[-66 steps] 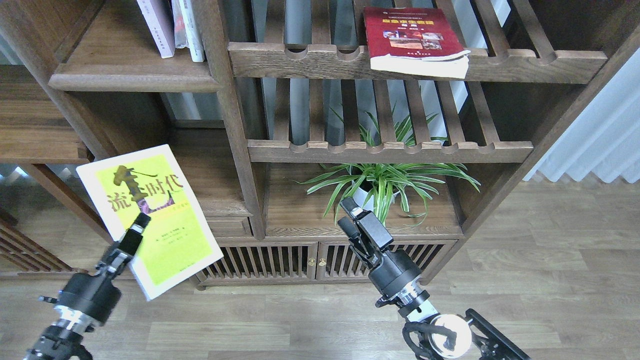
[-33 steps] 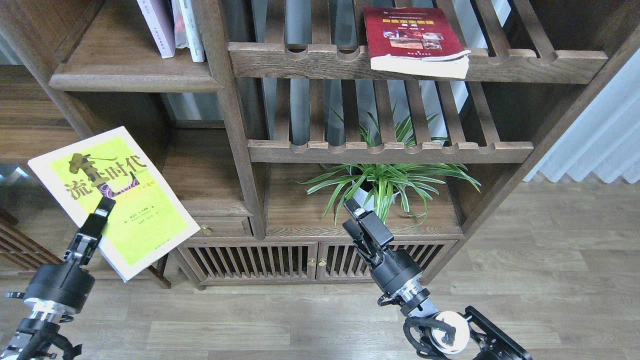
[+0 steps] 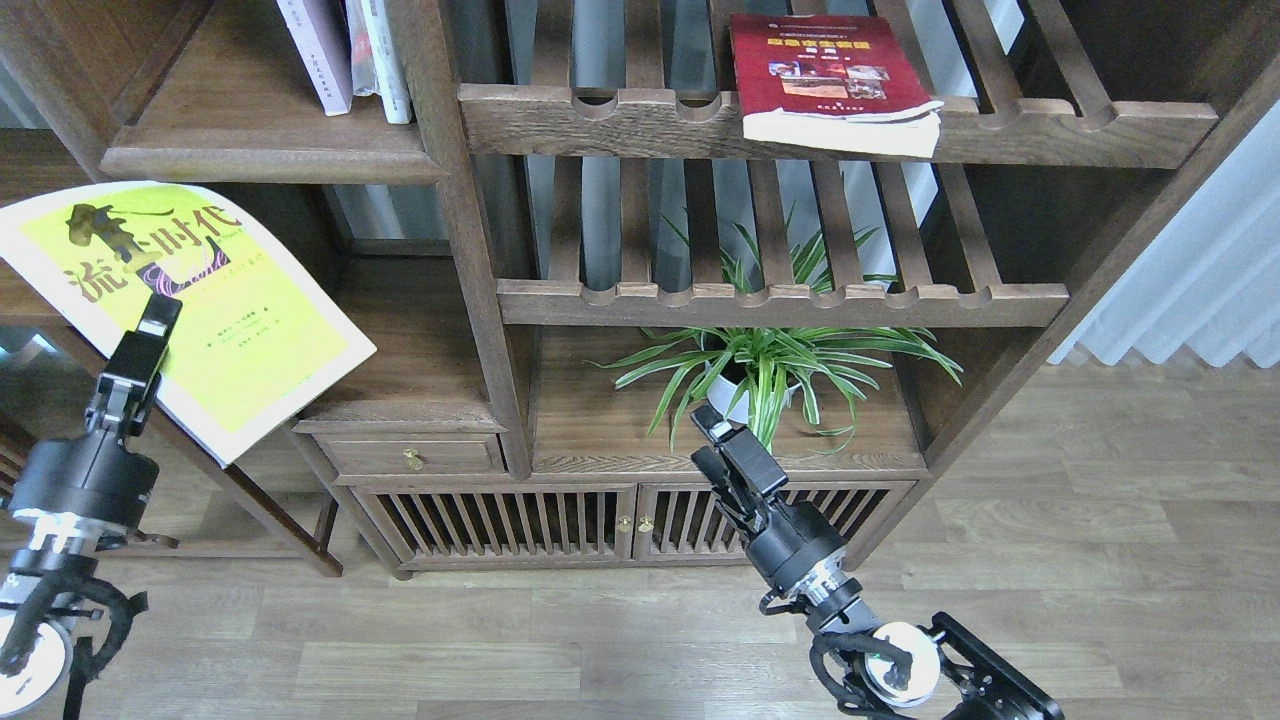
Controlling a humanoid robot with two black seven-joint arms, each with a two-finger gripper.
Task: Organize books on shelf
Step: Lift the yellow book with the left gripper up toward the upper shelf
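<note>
head view: from robot's head, faces forward-down at shelf unit, mid-range (only one view)
arms: enter from bottom edge

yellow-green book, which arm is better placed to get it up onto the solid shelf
Left. Its tool already clamps the yellow-green book, just below the solid shelf at upper left. The right tool holds nothing and sits low by the plant.
</note>
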